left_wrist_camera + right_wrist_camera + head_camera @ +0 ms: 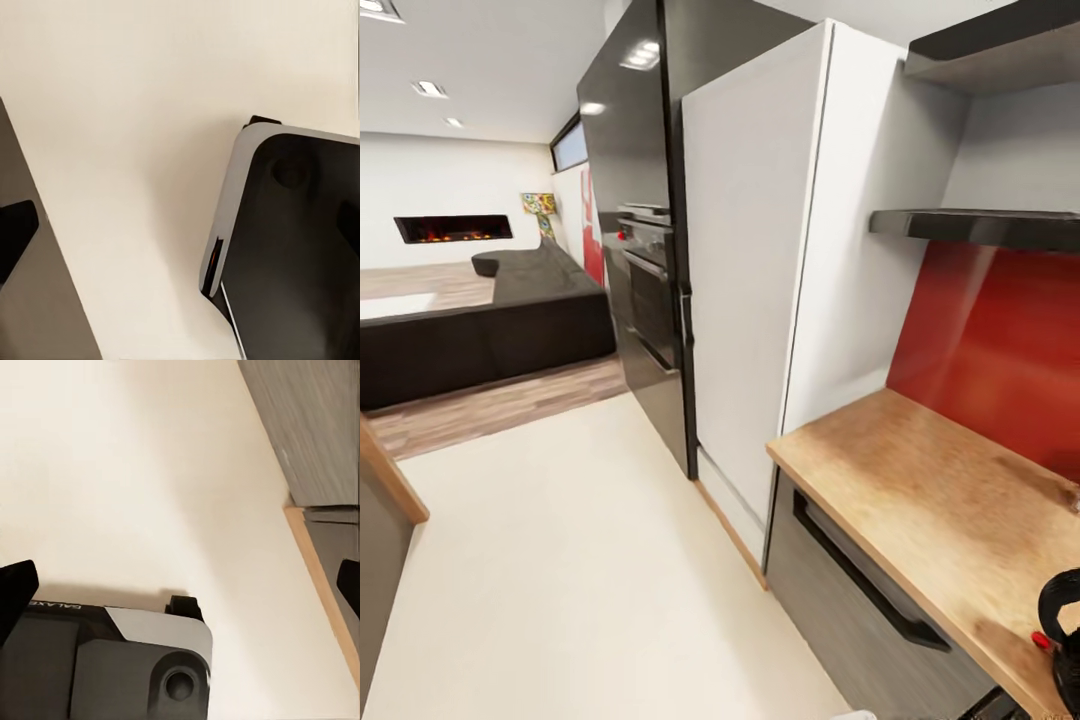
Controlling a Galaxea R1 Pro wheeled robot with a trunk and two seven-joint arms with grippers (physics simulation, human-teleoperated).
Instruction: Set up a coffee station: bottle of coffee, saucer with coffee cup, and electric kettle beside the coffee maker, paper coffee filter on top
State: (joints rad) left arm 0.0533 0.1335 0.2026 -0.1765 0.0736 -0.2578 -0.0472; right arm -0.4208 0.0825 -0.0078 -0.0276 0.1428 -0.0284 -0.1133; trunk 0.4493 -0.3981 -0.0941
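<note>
1. Nearest, both wrist views look down on the pale floor [135,112] and the robot's own dark base [300,247]; in the left wrist view dark fingertips [15,232] show at the two edges of the frame, so the left gripper [180,236] reads as spread and holds nothing; the right gripper [184,585] shows the same wide-set tips and is likewise empty.
2. A little further, the electric kettle [1060,630] stands on the countertop [920,480], cut off by the frame edge so that its black loop handle and small red switch are what show; I cannot tell what, if anything, is in it.
3. The countertop runs over a grey cabinet front [830,590] with a long black handle; the part in view bears the kettle alone.
4. Above it, against the red wall panel [1000,350], hangs the kitchen shelf [980,226]; the part that shows has nothing on its top.
5. Beyond come the white fridge [760,270], the built-in oven [650,290], then the dark sofa [490,320] and the fireplace [453,229].
6. Judgement: the robot is in transit with free grippers, looking for something to fetch; next it likely needs to turn toward the rest of the counter or shelf to find the other items.
</note>
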